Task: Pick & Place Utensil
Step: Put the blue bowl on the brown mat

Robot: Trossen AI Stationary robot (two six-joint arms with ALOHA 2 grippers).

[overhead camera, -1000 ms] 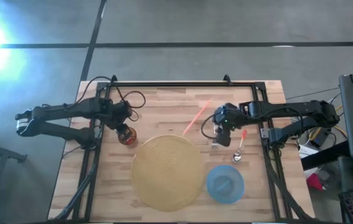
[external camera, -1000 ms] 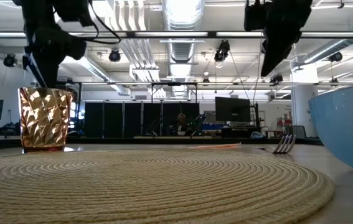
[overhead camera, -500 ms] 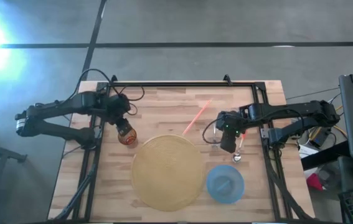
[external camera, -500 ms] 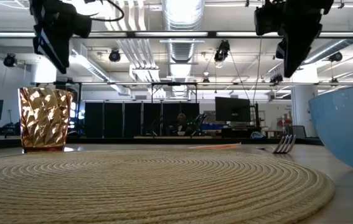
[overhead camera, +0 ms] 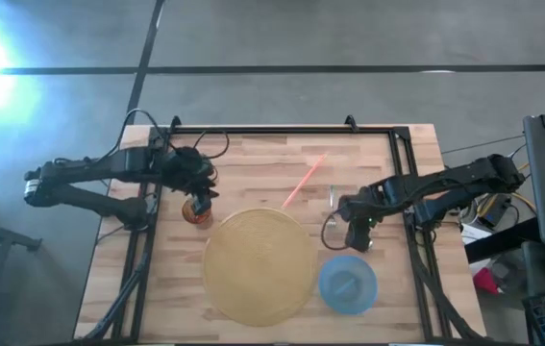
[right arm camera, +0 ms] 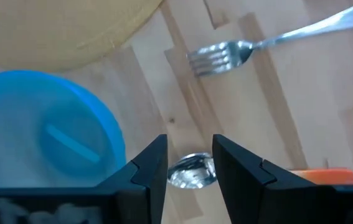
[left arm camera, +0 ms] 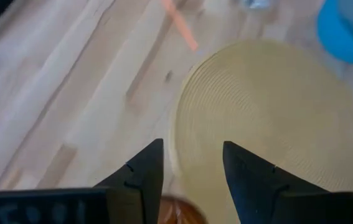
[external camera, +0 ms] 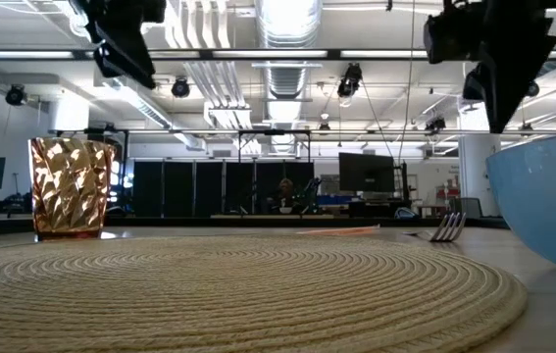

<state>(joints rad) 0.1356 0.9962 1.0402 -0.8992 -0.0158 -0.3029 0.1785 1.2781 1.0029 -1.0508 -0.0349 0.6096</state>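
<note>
A metal spoon with an orange handle (right arm camera: 322, 176) lies on the wooden table; its bowl (right arm camera: 192, 171) shows below the gap of my open right gripper (right arm camera: 188, 168), which hovers above it (overhead camera: 357, 235) without touching. A silver fork (right arm camera: 220, 56) lies just beyond. An orange utensil (overhead camera: 304, 183) lies farther back. My left gripper (overhead camera: 195, 200) hangs open above the amber cup (external camera: 70, 186), which stands upright on the table left of the round woven placemat (overhead camera: 258, 264).
A blue bowl (overhead camera: 347, 284) stands at the placemat's near right, close to my right gripper. A black frame (overhead camera: 272, 128) runs around the tabletop. Bare wood lies between the cup and the orange utensil.
My left gripper has risen from the cup's rim and tipped upward; the cup has stayed in place. My right gripper has gone toward the table's near right, from beside the fork to above the spoon, and sunk a little.
</note>
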